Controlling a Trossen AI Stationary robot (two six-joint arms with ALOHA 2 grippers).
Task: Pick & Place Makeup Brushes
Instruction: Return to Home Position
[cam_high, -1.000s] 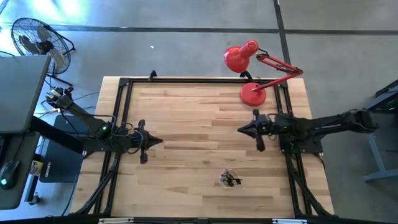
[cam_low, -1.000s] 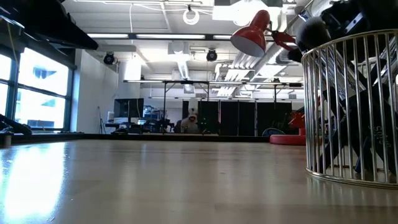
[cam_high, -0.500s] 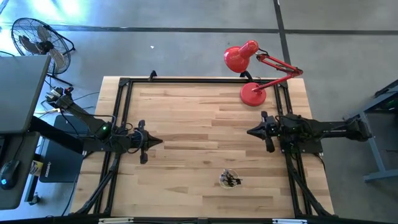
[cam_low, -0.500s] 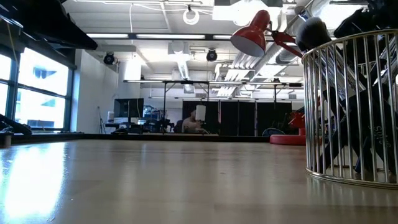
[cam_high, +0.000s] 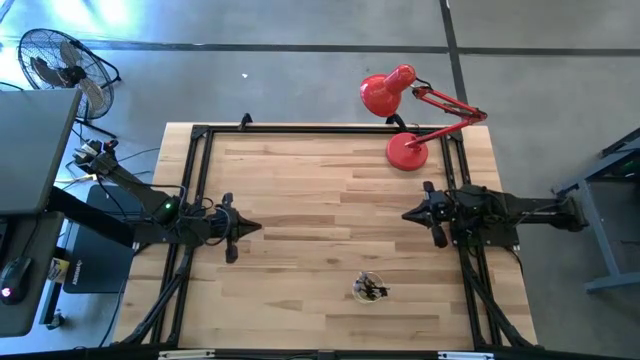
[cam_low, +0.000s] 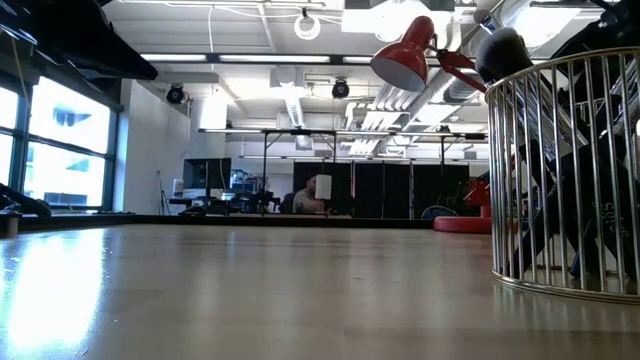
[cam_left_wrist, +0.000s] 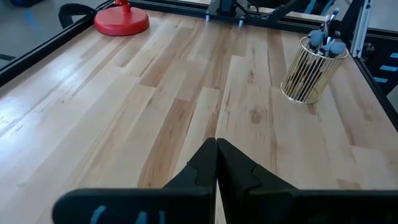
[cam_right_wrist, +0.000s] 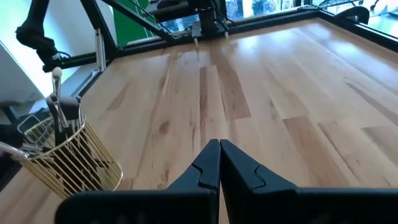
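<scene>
Table (cam_high: 300, 170): brushes (cam_high: 371, 290) apart from right gripper (cam_high: 406, 214)

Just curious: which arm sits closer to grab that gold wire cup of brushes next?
Probably right: the right gripper, shut, lies nearer the gold wire holder of makeup brushes than the left gripper.

Nothing to read from where I'm standing: no lettering, label, brand or number shows on the worktop (cam_high: 320, 180), the gold wire holder (cam_high: 370, 289) or the red desk lamp (cam_high: 406, 152). Anything in the room beyond is too small to make out.
</scene>
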